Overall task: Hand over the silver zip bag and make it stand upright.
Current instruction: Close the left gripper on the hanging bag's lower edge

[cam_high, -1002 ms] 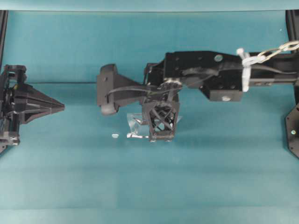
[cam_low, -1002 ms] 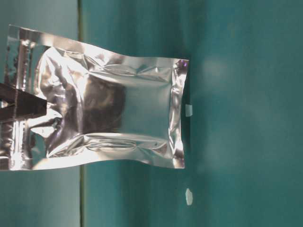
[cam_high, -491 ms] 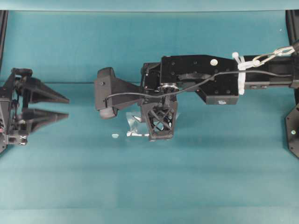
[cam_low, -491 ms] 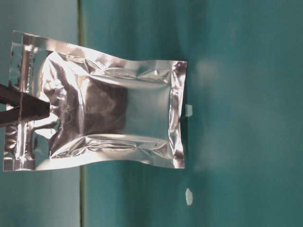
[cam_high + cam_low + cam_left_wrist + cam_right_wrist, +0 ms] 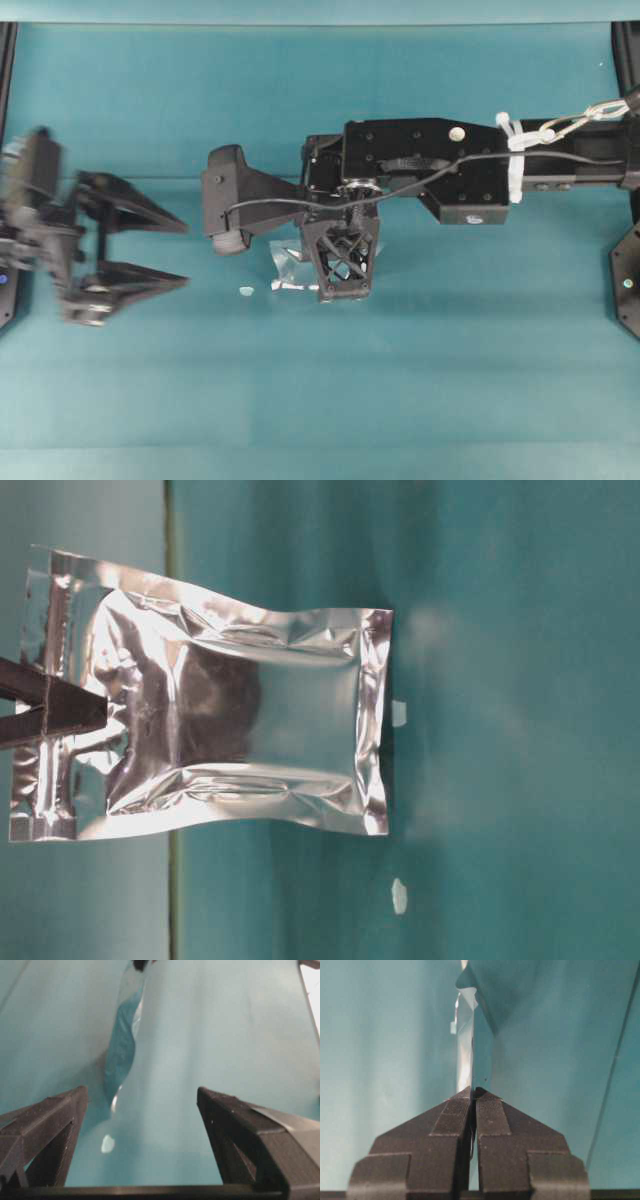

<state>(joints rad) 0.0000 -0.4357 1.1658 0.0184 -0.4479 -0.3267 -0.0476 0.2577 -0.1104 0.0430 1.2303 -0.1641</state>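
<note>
My right gripper [image 5: 473, 1092]: jaws pinched on the silver zip bag's [image 5: 230, 695] zip end, bag hanging near the table's [image 5: 450, 380] middle. My left gripper [image 5: 175, 255]: jaws spread wide, nothing between them, toward the left edge.

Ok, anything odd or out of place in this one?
Only a tiny pale speck lying loose on the table, left of the silver zip bag pinched in the right gripper. The bag is crinkled, not visibly torn.

Right claw [image 5: 343, 293] on silver zip bag [image 5: 289, 268]; left claw [image 5: 185, 253] wide apart.
</note>
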